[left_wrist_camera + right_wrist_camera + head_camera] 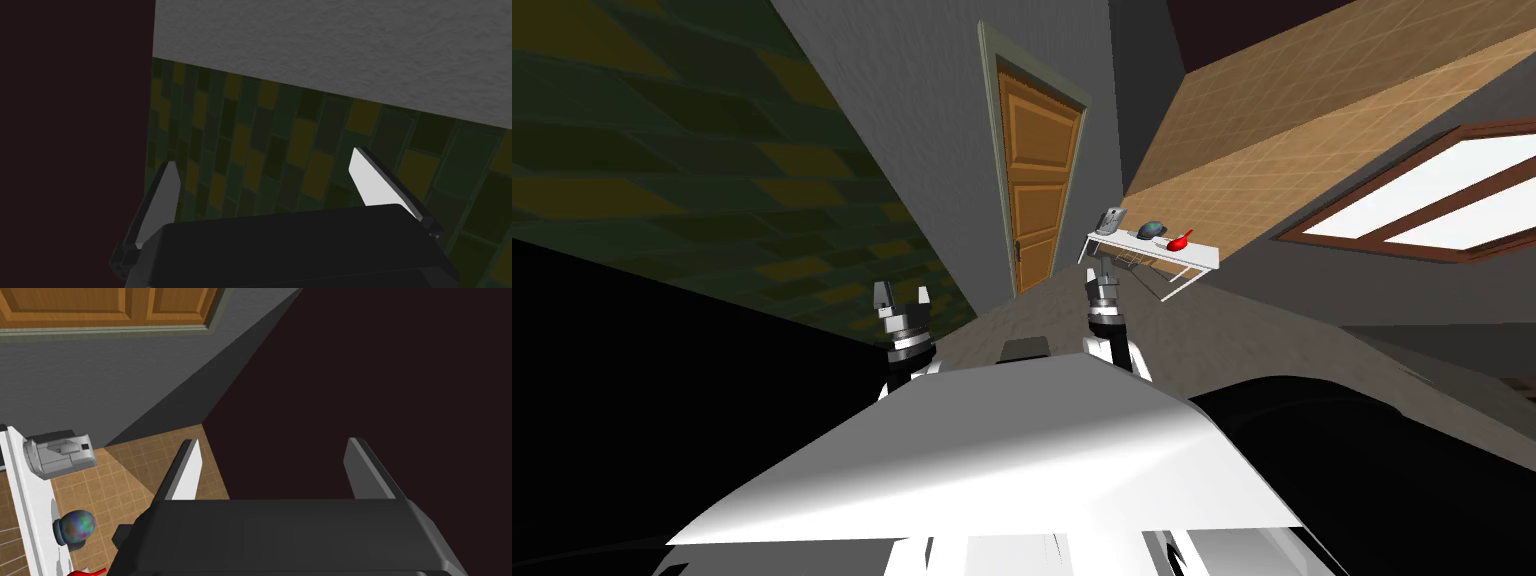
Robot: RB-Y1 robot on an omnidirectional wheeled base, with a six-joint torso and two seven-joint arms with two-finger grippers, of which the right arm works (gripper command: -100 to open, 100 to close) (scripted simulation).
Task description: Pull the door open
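Observation:
A brown panelled door stands shut in a grey-green frame in the grey wall ahead, some way off. Its small handle sits low on the door's left side. Part of the door also appears in the right wrist view. My left gripper is raised in front of me, open, with nothing between its fingers, beside a green and yellow tiled wall. My right gripper is raised too, open and empty, with fingers apart. Both are well short of the door.
A white table stands right of the door against a tan tiled wall, bearing a grey appliance, a dark mottled object and a red utensil. A window is at the right. The green tiled wall runs along my left.

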